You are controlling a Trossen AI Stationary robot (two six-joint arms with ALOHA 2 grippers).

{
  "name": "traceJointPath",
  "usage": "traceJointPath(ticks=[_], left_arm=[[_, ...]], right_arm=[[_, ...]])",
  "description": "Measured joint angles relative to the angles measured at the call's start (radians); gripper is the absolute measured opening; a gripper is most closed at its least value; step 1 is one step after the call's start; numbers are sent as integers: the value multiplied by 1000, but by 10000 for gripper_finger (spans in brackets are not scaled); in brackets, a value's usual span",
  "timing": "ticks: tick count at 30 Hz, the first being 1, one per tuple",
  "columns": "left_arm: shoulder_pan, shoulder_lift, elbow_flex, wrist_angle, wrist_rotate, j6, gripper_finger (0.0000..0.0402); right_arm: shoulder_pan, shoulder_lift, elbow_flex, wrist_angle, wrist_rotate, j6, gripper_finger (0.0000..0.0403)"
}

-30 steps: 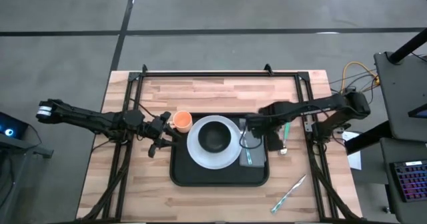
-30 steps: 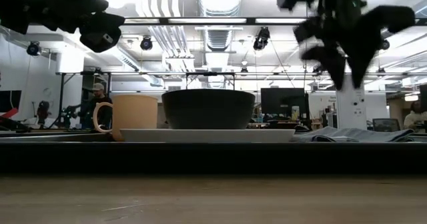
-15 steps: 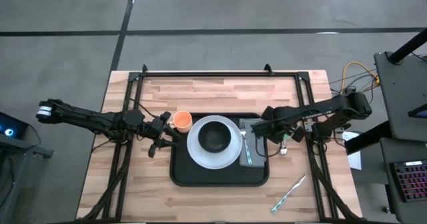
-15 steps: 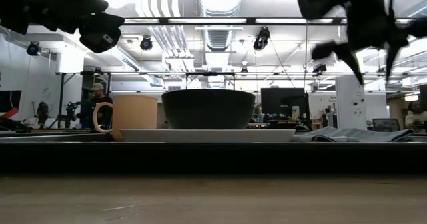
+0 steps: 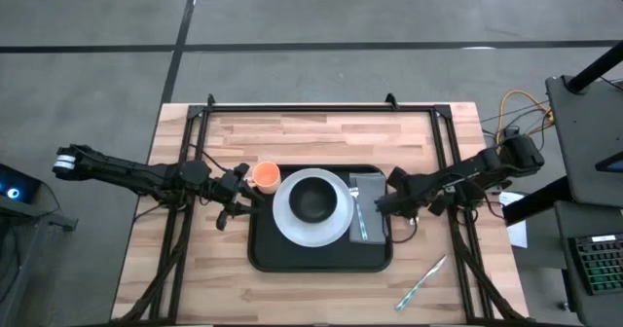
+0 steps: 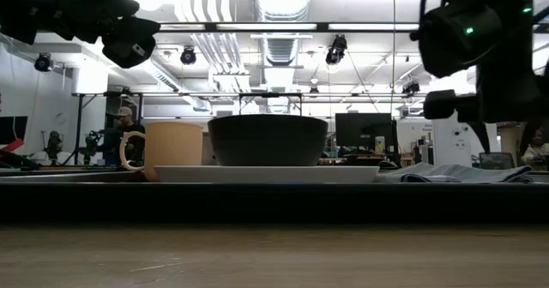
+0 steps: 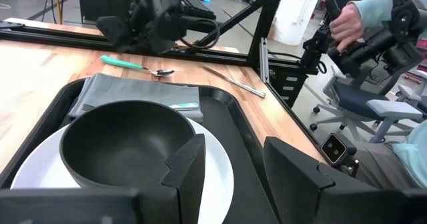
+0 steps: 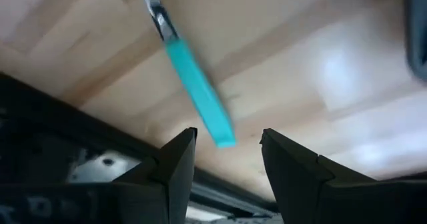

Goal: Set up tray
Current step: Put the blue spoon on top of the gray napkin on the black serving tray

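Tray: black, rectangular, rounded corners, raised rim. Left end effector fingers apart; right end effector fingers apart.

The left arm reaches in from the counter's left side, stretched out well above the table and nearly straight. Its left end effector sits just off the left edge of the tray, fingers parted with a clear gap. The right arm comes in from the right, bent at the elbow. Its right end effector hovers at the tray's right edge, fingers spread apart, gripping nothing.
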Motion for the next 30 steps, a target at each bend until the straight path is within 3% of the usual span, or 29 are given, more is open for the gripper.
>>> traceJointPath(ticks=[8,23,30], left_arm=[[0,0,0,0,0,0,134],[0,0,0,0,0,-18,134],[0,0,0,1,0,-19,134]], right_arm=[[52,1,-41,45,-66,32,162],[118,8,-179,235,-93,43,160],[133,6,-183,252,-75,14,111]])
